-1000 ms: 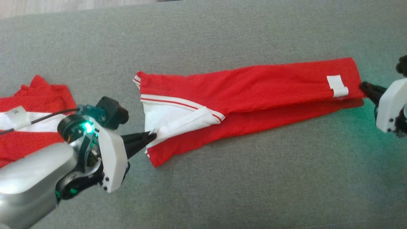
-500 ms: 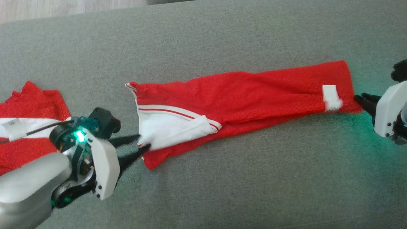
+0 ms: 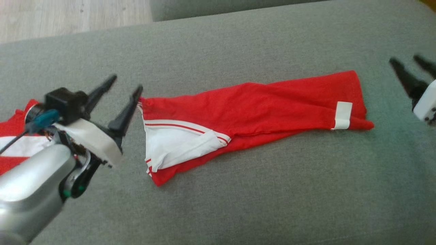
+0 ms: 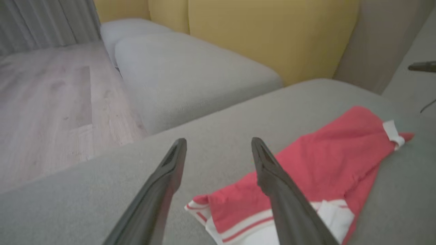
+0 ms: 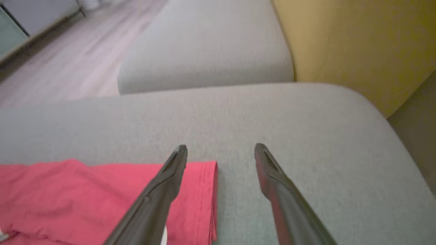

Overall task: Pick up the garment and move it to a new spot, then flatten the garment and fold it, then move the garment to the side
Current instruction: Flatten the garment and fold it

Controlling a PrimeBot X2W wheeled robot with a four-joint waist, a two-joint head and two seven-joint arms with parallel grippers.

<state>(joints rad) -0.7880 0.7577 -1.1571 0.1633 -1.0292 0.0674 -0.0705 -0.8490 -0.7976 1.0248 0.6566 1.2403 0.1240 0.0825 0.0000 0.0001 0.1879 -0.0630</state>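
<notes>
**Left gripper (image 3: 126,83) and right gripper (image 3: 404,59) stand open and empty, one at each end of the garment (image 3: 259,105)**

At far left a second red and white garment (image 3: 13,149) lies partly behind the left arm. The left gripper hovers beside it, fingers spread wide and holding nothing, with one fingertip just beside the striped upper corner of the task's garment. That garment lies on the grey sofa seat (image 3: 238,204) as a long red strip. Its white panel is at the left end and a white tag (image 3: 342,115) is near the right end. The right gripper is also open and empty, and stands clear of that right end.

The strip looks flattened and folded lengthwise, so the next step is probably a fold end over end. To do it well, each gripper should pinch all the layers at a corner. The lifted end should travel low and level, and the edges should line up before it is set down, so the lower flap that pokes out does not skew further.

The head view gives the whole strip and both arms. The left wrist view adds the wooden floor (image 4: 51,95) and a yellow backrest (image 4: 265,34). The right wrist view shows the clean hem edge below its fingers.
</notes>
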